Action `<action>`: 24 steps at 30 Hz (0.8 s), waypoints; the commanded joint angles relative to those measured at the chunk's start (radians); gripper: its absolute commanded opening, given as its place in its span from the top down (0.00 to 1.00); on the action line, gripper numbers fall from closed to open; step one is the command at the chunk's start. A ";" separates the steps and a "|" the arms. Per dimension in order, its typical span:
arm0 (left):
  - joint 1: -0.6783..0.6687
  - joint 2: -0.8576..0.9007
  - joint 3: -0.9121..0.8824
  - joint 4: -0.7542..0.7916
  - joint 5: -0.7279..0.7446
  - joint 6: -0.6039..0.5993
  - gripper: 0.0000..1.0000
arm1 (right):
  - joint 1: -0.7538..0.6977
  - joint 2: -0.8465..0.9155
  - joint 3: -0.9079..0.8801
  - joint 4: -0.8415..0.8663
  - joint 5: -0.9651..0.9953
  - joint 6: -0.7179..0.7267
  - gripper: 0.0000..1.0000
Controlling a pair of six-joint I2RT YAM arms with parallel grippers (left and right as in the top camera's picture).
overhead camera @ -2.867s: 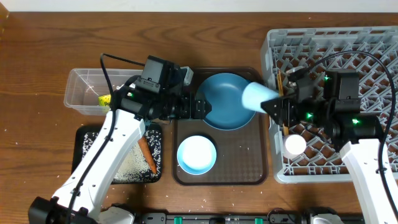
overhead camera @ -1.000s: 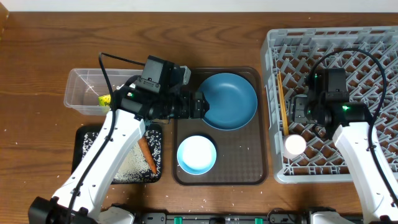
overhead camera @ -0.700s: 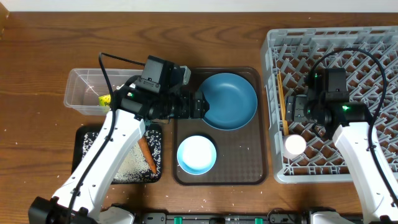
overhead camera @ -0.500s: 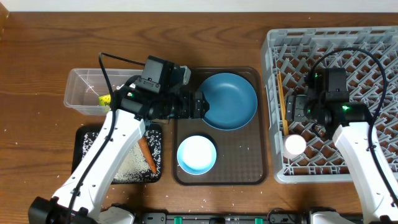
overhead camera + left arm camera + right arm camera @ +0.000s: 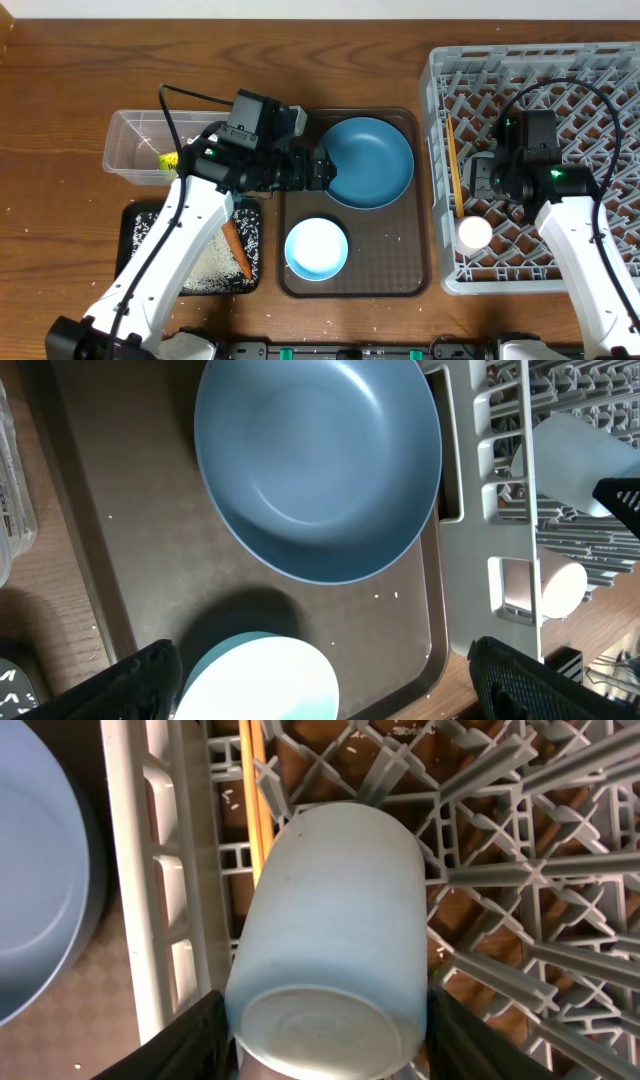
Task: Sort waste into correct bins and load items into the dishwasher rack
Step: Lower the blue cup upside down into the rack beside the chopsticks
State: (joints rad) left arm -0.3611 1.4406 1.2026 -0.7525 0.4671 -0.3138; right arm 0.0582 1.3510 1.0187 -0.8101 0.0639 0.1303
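In the right wrist view the small light-blue cup lies on its side in the grey dishwasher rack, base toward the camera. My right gripper is shut on it, a finger against each side. The wooden chopsticks lie along the rack's left edge and the white-pink cup stands below them. My left gripper is open and empty, over the left edge of the dark-blue plate. The clear tub holds the yellow-green wrapper. The black tray holds the carrot and rice.
Plate and bowl rest on a brown serving tray in the middle of the wooden table. The rack fills the right side, the two bins the left. A black cable arches over the clear tub.
My right gripper has carried the light-blue cup from above the brown tray down into the rack's left side; over the last second it barely shifts. The left arm has not moved.
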 commanded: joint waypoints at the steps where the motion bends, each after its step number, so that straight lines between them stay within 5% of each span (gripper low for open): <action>1: 0.002 0.002 -0.003 -0.003 -0.009 0.006 0.06 | -0.012 0.003 0.013 -0.003 -0.026 0.003 0.51; 10: 0.002 0.002 -0.003 -0.003 -0.009 0.006 0.06 | -0.012 -0.011 0.065 -0.008 -0.027 0.003 0.70; 24: 0.002 0.002 -0.003 -0.003 -0.009 0.006 0.06 | -0.012 -0.024 0.204 -0.137 -0.045 0.003 0.65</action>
State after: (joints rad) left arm -0.3611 1.4406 1.2026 -0.7525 0.4667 -0.3138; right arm 0.0582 1.3357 1.2068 -0.9428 0.0254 0.1303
